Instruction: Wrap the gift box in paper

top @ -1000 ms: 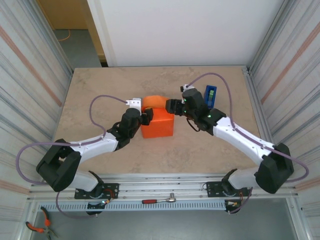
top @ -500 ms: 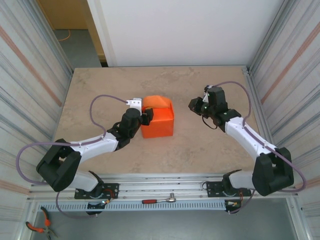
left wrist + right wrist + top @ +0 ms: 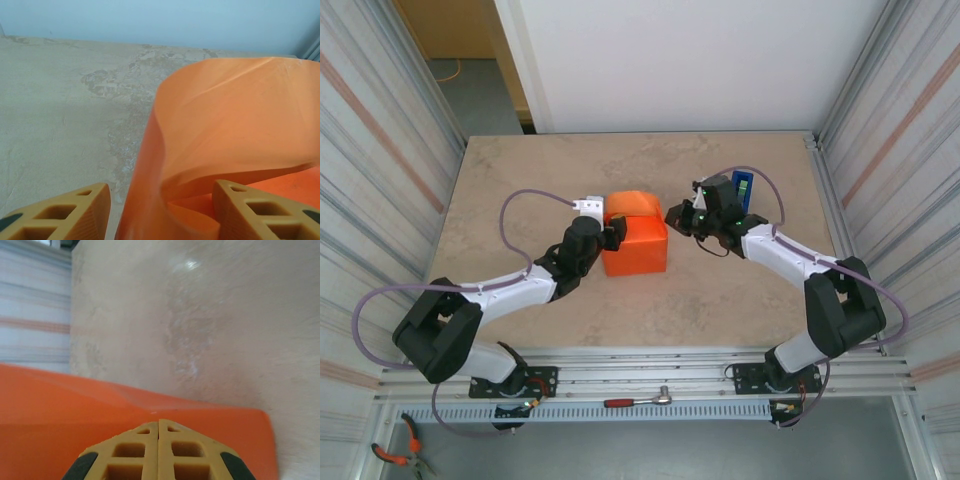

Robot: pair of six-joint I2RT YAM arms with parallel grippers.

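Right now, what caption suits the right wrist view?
Shut right gripper facing the orange paper on the beige table.

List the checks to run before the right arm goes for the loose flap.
1. Paper wrapped over the gift box: ok on the top and near side; the box itself is covered.
2. Top flap lying flat: not ok, it curls upward.
3. Left end effector securing the paper: cannot tell; its fingers stand apart with paper between them.
4. Right end effector shut and empty: ok, close beside the paper.
5. Tape dispenser clear of the parcel: ok, it stands beyond the right arm.
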